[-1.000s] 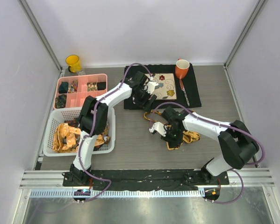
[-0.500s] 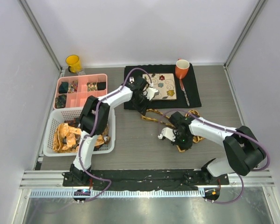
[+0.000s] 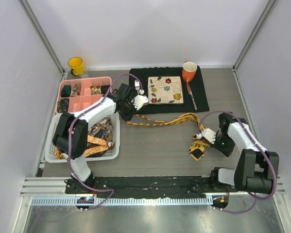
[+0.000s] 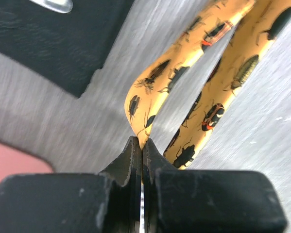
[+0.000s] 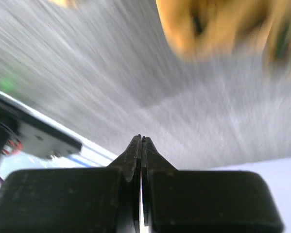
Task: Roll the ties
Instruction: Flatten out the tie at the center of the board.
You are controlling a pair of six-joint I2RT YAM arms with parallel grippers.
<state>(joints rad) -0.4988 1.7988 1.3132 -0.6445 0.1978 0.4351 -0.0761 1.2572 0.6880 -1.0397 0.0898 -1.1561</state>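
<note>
**One tie stretched out, nothing rolled on the counter yet**

My left fingers (image 4: 143,148) are pressed fully together on a fold of the yellow insect-print tie (image 4: 160,77), with the fabric pinched right at their tips. In the left wrist view the tie runs away from them in two doubled strands.

My right fingers (image 5: 141,143) are also closed flat. I see nothing between them, only a blurred yellow mass ahead.

From above, the tie lies across the middle of the counter (image 3: 155,145). Its left end is at my left fingers, beside the near left corner of the black mat (image 3: 203,97). Its right end is a crumpled bundle just beside my right fingers.

To my eye this tie is laid out but not rolled, so the rolling itself is all to do. More ties (image 3: 97,140) sit loose in the white basket (image 3: 87,158) at near left. The pink tray (image 3: 85,79) beyond it holds small dark and patterned pieces. I cannot tell whether those are finished rolls. I judge the job early.
</note>
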